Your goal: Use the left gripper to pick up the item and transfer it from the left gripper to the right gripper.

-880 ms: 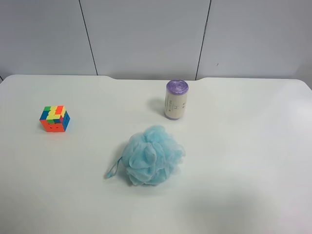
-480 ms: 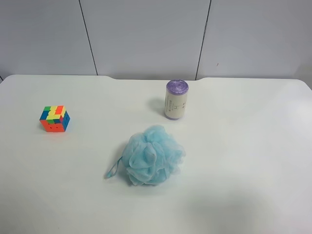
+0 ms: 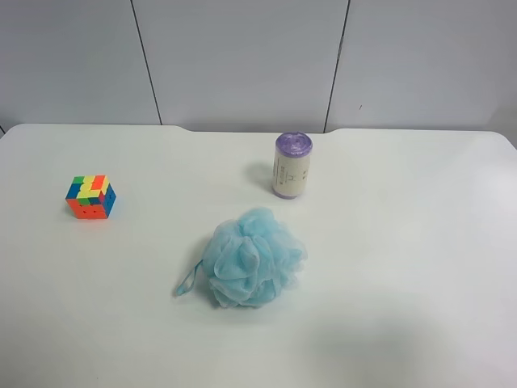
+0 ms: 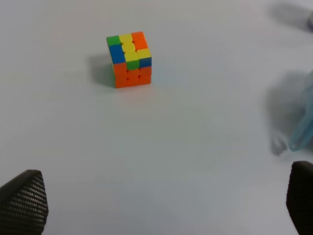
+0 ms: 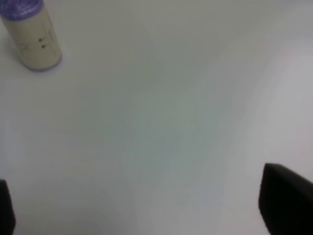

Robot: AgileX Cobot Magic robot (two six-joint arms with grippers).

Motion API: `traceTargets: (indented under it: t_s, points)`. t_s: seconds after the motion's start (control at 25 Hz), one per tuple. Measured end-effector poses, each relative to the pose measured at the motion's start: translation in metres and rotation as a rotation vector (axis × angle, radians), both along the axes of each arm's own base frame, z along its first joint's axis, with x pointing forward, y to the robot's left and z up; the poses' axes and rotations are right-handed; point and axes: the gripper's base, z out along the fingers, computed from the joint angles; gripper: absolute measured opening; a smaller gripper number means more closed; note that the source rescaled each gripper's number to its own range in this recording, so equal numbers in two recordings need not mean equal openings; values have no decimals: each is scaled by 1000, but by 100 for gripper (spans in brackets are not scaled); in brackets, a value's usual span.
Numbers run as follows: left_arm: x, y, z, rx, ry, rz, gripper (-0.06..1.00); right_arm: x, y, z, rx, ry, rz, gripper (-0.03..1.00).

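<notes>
The item, a small puzzle cube (image 3: 90, 196) with orange, blue, yellow and green squares, sits on the white table (image 3: 404, 242) at the exterior high view's left. The left wrist view shows the same cube (image 4: 129, 59) well ahead of my left gripper (image 4: 161, 200), whose two black fingertips (image 4: 24, 198) stand wide apart with nothing between them. My right gripper (image 5: 146, 205) is open too, its fingertips (image 5: 286, 198) at the frame's edges over bare table. Neither arm shows in the exterior high view.
A fluffy light-blue bath pouf (image 3: 252, 257) lies mid-table, its edge (image 4: 304, 129) visible in the left wrist view. A purple-topped cylindrical roll (image 3: 292, 165) stands upright behind it and shows as well in the right wrist view (image 5: 32, 34). A grey panelled wall backs the table.
</notes>
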Motion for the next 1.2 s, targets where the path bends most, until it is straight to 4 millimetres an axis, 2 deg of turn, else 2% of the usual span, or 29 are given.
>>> traceTargets:
  t_s: [0.28, 0.4, 0.56, 0.76, 0.92, 1.2]
  points:
    - [-1, -1, 1, -10, -5, -6, 100, 0, 0, 0, 0, 0, 0, 100]
    - [2, -1, 12, -9, 7, -7, 100, 0, 0, 0, 0, 0, 0, 100]
    - [20, -3, 34, -12, 92, -1, 100, 0, 0, 0, -1, 0, -1, 100]
    - [63, -6, 56, -18, 244, 12, 100, 0, 0, 0, -1, 0, -1, 100]
    - [105, -10, 63, -16, 378, 22, 100, 0, 0, 0, -1, 0, -1, 100]
    - [187, -16, 54, 2, 601, 30, 100, 0, 0, 0, -1, 0, -1, 100]
